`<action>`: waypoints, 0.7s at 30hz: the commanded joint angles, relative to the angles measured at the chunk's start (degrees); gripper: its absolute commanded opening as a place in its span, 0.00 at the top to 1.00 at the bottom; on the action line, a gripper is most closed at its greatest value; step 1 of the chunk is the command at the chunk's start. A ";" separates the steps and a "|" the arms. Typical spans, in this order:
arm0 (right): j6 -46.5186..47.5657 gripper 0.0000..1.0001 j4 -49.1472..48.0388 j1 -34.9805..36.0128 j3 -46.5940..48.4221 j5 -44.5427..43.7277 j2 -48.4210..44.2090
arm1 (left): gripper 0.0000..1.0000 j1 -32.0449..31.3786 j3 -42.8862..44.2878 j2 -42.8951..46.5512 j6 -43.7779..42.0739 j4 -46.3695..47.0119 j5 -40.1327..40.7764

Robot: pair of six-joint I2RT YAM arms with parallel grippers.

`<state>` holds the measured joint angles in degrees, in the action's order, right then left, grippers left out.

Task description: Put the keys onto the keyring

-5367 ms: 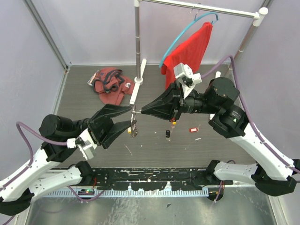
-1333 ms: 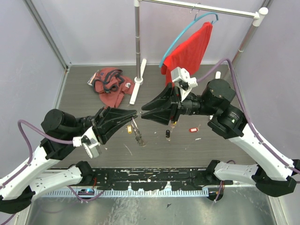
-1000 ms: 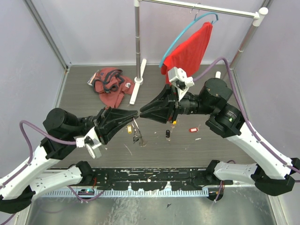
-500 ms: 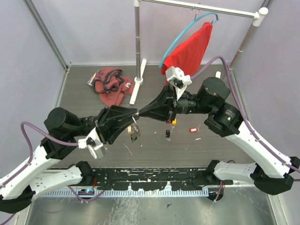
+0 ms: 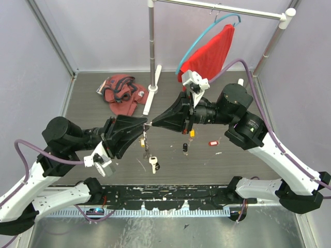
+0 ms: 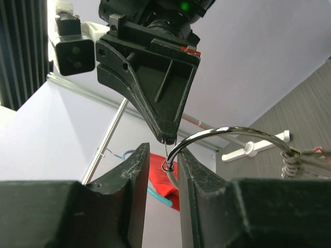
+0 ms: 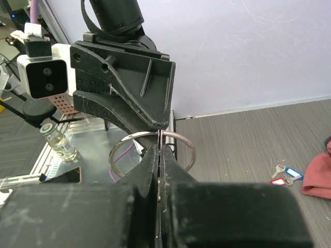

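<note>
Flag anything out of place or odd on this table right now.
A red garment lies crumpled at the far left of the table, while another red cloth hangs on the rack. Loose keys lie scattered mid-table: a red-tagged key and a black-tagged key. Nothing looks broken.

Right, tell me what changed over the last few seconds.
The right tool closed on the keyring. The left tool closed further. The hanging keys dropped lower, toward the near edge. Unchanged: the black-tagged key and red-tagged key on the table, and the red cloth.
</note>
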<state>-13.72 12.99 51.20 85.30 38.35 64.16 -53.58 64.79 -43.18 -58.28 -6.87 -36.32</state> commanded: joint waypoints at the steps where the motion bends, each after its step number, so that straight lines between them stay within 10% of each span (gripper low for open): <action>1: -0.86 0.99 -0.50 -0.15 2.59 -2.31 -0.48 | 0.63 -0.16 2.79 -0.42 -3.54 -3.35 2.92; 21: -0.88 0.99 0.98 -0.15 2.52 -7.39 1.17 | 0.73 -1.37 4.49 -3.42 -10.38 -7.68 10.01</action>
<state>-13.91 15.75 51.16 85.41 32.05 65.39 -54.35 67.53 -46.65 -67.11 -14.55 -27.88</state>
